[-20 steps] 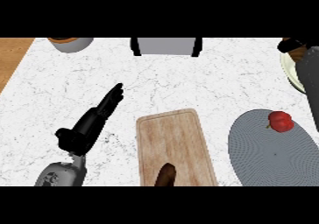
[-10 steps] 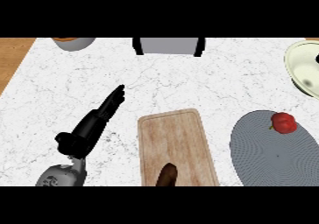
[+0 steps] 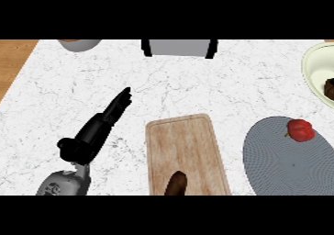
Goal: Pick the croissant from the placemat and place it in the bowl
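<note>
A cream bowl (image 3: 317,69) sits at the right edge, cut off by the frame. A dark brown piece, apparently the croissant (image 3: 333,89), lies inside it, half out of view. The grey oval placemat (image 3: 292,160) at the lower right carries only a red fruit (image 3: 300,130). My left hand (image 3: 95,132) rests on the counter at the left with straight fingers pointing up and right, holding nothing. Only the black fingertips of my right hand show, at the right edge by the brown piece.
A wooden cutting board (image 3: 186,147) lies between the left hand and the placemat, with a brown sausage-like item (image 3: 175,184) at its near end. A grey box (image 3: 178,47) and a round pot (image 3: 80,44) stand at the back. Wood flooring (image 3: 10,64) shows beyond the counter's left edge.
The right forearm over the bowl has withdrawn out of view at the right, but black fingertips still show at the brown piece. The bowl is now mostly uncovered with the brown piece inside. The left hand has barely moved.
</note>
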### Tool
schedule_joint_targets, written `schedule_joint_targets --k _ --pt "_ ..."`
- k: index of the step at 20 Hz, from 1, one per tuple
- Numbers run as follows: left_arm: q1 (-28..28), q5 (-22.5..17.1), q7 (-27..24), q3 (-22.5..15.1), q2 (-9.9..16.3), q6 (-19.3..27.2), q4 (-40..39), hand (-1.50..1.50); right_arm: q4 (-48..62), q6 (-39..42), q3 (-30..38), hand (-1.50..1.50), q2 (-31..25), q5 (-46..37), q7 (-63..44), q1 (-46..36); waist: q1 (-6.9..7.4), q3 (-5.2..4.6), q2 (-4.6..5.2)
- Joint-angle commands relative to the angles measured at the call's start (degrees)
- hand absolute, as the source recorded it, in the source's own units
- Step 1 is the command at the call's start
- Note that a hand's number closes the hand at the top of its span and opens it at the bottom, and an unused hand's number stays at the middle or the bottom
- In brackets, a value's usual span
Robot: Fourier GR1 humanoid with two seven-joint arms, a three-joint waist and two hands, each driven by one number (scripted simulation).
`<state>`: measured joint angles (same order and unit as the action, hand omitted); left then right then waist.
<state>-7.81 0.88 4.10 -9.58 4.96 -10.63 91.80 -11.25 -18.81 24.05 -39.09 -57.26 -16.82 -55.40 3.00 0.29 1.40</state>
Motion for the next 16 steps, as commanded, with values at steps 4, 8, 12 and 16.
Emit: schedule_joint_targets --k 4,8,12,16 --pt "-2.0 -0.6 1.2 1.5 0.2 -0.1 -1.2 0.0 -0.7 -0.8 4.9 -1.5 -2.0 5.4 11.5 0.9 -0.14 -0.01 0.0" --pt "-3.8 -0.6 2.2 2.0 0.0 0.2 -0.7 0.0 -1.9 -5.4 8.2 -1.5 -4.3 8.3 12.3 1.1 -0.42 0.0 -0.11" --pt "-0.4 0.0 0.0 0.5 -0.4 -0.1 -0.8 0.0 -3.5 -12.5 14.0 -1.5 -4.8 13.7 13.4 1.9 -0.26 0.03 -0.13" --pt "1.0 0.5 -1.2 0.8 -0.6 0.4 -1.7 0.0 -3.3 -11.6 18.9 -1.5 -6.1 19.2 16.7 4.0 -1.18 -0.06 -0.53"
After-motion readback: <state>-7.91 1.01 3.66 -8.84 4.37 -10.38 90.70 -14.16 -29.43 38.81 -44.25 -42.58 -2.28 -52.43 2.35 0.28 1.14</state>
